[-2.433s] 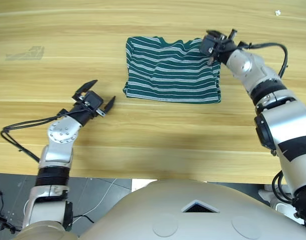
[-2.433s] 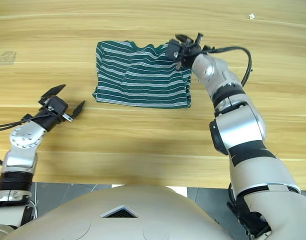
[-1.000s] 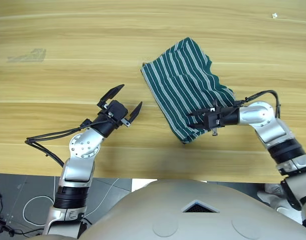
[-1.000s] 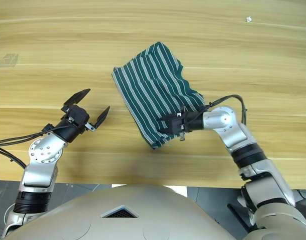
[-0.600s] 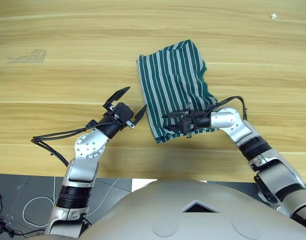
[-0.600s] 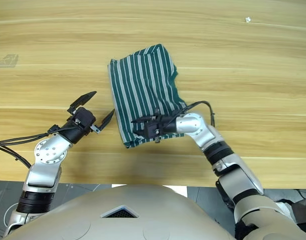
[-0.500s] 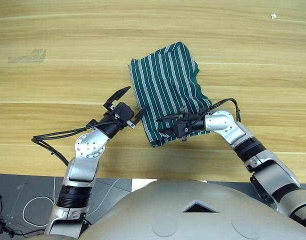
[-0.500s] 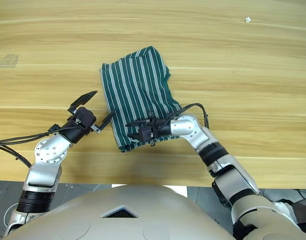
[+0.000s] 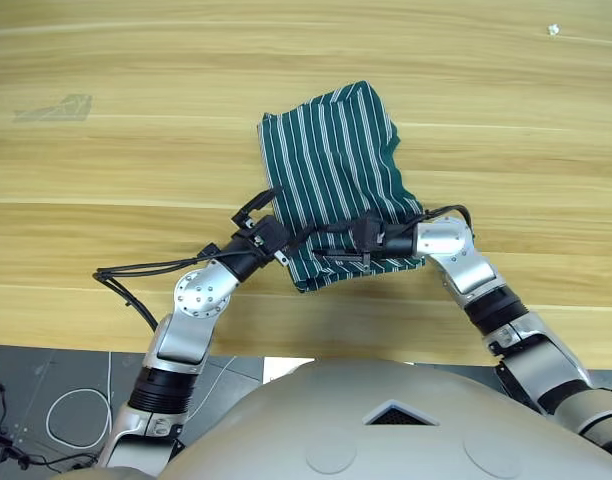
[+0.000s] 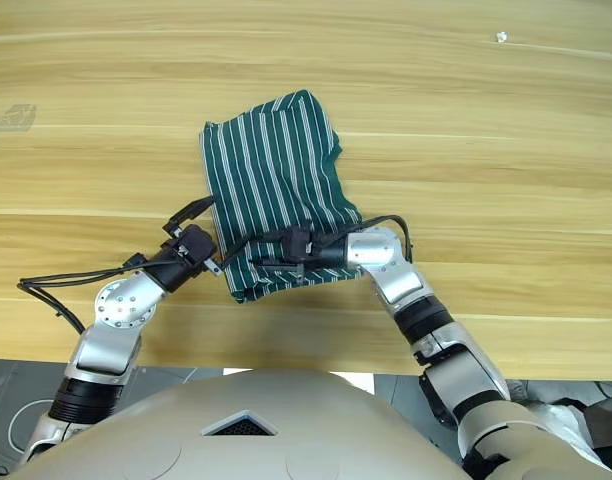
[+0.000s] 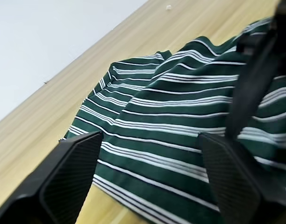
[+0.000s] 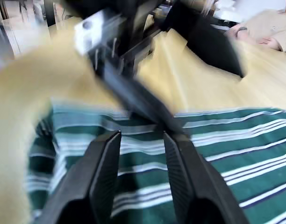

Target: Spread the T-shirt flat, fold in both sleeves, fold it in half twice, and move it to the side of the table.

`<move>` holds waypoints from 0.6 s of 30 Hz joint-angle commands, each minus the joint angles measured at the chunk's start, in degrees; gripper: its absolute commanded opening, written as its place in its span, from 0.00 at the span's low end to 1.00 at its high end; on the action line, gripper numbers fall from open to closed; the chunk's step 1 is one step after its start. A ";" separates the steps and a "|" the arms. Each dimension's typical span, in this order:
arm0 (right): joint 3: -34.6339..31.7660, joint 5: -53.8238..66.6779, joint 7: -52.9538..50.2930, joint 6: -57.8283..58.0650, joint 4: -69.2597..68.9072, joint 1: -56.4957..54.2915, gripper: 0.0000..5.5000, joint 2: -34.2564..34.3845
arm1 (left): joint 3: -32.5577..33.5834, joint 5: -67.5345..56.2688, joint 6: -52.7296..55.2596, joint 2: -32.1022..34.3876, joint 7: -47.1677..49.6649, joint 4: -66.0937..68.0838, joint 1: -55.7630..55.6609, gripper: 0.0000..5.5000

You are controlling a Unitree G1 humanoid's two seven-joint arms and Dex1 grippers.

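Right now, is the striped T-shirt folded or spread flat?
Folded. The T-shirt lies as a compact panel with no sleeves sticking out, and the left wrist view shows stacked layers along its edge.

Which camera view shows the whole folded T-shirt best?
The left eye view: it takes in the full outline of the T-shirt, though its near edge is partly covered. The right eye view shows the same. The wrist views show close patches of striped cloth, not the outline.
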 commanded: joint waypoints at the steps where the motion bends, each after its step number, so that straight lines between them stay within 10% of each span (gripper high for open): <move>1: -5.23 12.24 3.07 13.46 -11.53 -0.22 0.30 -1.14 | -1.67 0.91 0.16 -0.50 -0.50 1.09 -1.32 0.69; 7: -13.30 3.82 -7.17 10.24 0.06 -12.14 0.30 1.46 | -3.74 1.64 -0.48 0.25 -1.52 0.90 -1.52 0.69; 18: -8.34 -28.14 -38.92 -9.35 55.20 -40.32 0.30 7.21 | -5.97 3.17 -1.71 1.49 -3.78 1.72 -3.29 0.69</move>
